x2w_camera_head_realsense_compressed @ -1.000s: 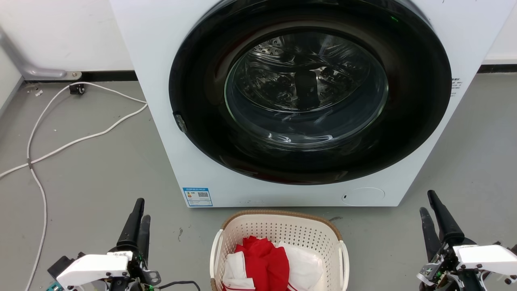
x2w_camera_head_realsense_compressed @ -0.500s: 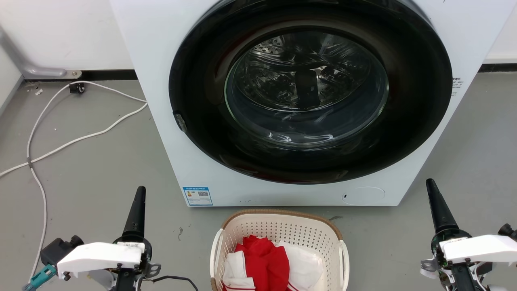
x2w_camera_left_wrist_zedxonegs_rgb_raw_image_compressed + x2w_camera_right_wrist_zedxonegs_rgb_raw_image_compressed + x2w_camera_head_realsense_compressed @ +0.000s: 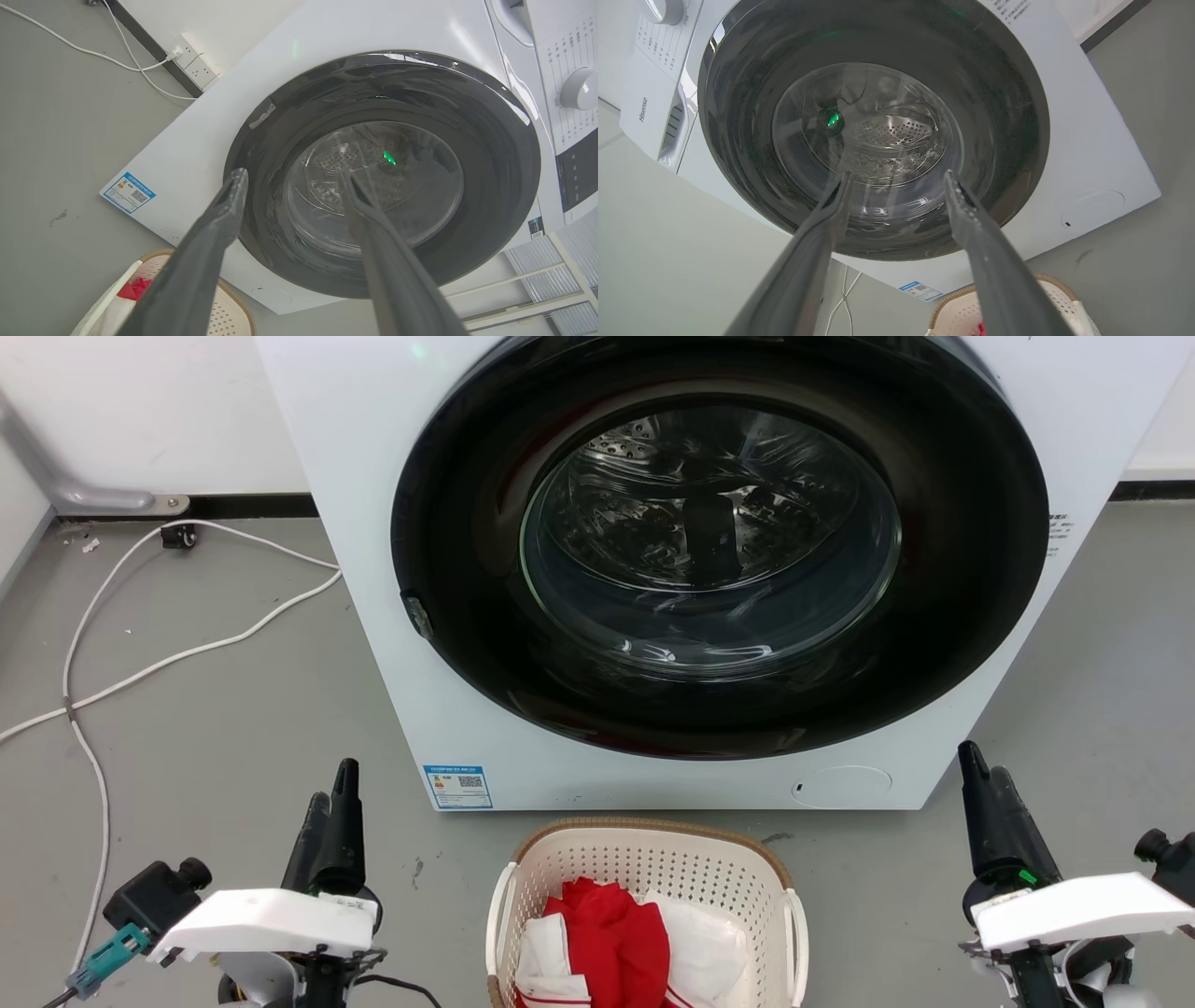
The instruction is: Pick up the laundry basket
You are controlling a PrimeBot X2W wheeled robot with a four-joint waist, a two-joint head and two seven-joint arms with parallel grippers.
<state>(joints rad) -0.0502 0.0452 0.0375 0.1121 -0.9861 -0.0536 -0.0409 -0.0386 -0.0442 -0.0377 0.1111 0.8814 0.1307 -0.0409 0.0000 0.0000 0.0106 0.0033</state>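
Observation:
The laundry basket [image 3: 644, 868], cream-white and perforated with a brown woven rim and white side handles, stands on the floor at the bottom centre of the head view, holding red and white cloth. A corner of the basket [image 3: 224, 317] shows in the left wrist view and its rim [image 3: 957, 298] in the right wrist view. My left gripper [image 3: 331, 793] hovers to the basket's left, apart from it, and my right gripper [image 3: 980, 775] to its right. In the wrist views the left gripper [image 3: 294, 175] and right gripper [image 3: 896, 175] are open and hold nothing.
A white front-loading washing machine [image 3: 373, 616] with a shut dark round door [image 3: 719, 551] stands right behind the basket. White cables [image 3: 168, 663] trail across the grey floor at the left. A wall and skirting run along the back.
Both arms have rolled at the wrist and shifted inward toward the basket, fingertips a little higher in the head view. The basket has not moved.

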